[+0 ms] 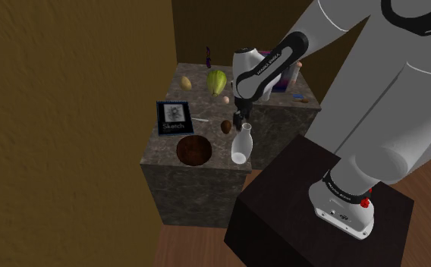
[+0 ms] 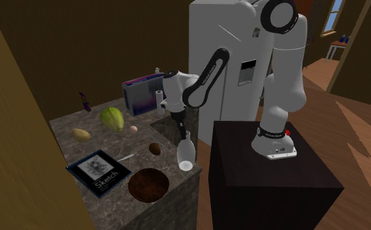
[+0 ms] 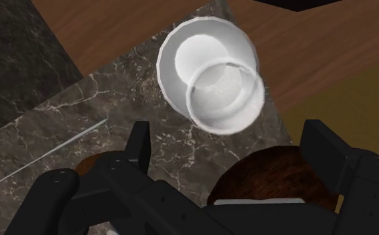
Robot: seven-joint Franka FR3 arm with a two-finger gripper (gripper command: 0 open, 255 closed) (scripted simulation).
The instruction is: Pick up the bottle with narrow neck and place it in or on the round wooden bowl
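Here the gripper (image 1: 241, 118), fingers spread and empty, hangs just above the upright white bottle (image 1: 240, 146) on the counter (image 1: 161, 152) edge. Its neck points straight up, slightly beyond the fingertips, with the brown bowl (image 1: 194, 150) beside it.

Dim brownish renders, bright window (image 2: 335, 14) far off, sunlit streaks across wooden floor (image 2: 364, 124)

Shoulder view: looks down from behind the stand (image 1: 282, 201), lower right, onto the marble counter (image 1: 157, 152) mid-frame. Second exterior view: shares both, nearer, counter lower left. Wrist view: straight down, close, onto that counter.
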